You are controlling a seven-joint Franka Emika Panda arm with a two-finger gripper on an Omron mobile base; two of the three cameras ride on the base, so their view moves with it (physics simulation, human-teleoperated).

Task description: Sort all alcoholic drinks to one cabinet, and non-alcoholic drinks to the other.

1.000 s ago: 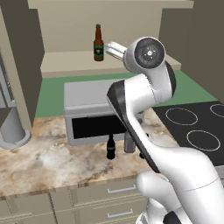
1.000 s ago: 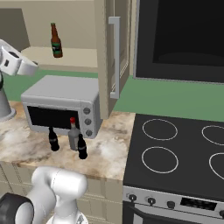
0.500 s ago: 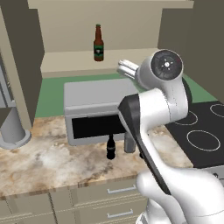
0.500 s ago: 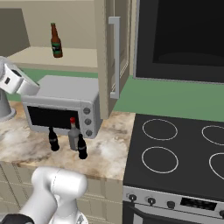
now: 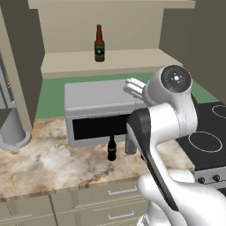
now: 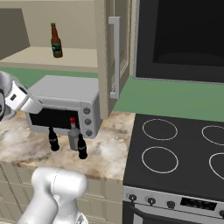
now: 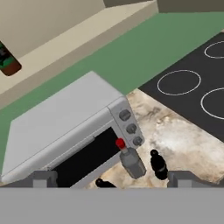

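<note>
A brown beer bottle (image 5: 99, 43) with a green label stands on the open cabinet's shelf (image 5: 132, 59), also seen as the beer bottle (image 6: 55, 40) from the right. On the counter in front of the toaster oven (image 5: 95, 108) stand a grey bottle (image 6: 73, 135) with a red cap and two black cola bottles (image 6: 53, 140) (image 6: 82, 147). My gripper (image 7: 113, 178) hangs open and empty above the oven's front, looking down on the grey bottle (image 7: 131, 161) and a cola bottle (image 7: 158, 165). In the left base view my arm hides the top of the grey bottle.
A stove (image 6: 179, 153) with black burners fills the counter to the right. An open cabinet door (image 6: 113, 57) with a handle hangs between shelf and stove. A grey round appliance (image 5: 13, 130) stands at the counter's left. Marble counter (image 5: 48, 163) lies in front.
My hand has come down and away from the shelf by the beer bottle to a spot over the toaster oven. Its jaws stayed open. The bottles have not moved.
</note>
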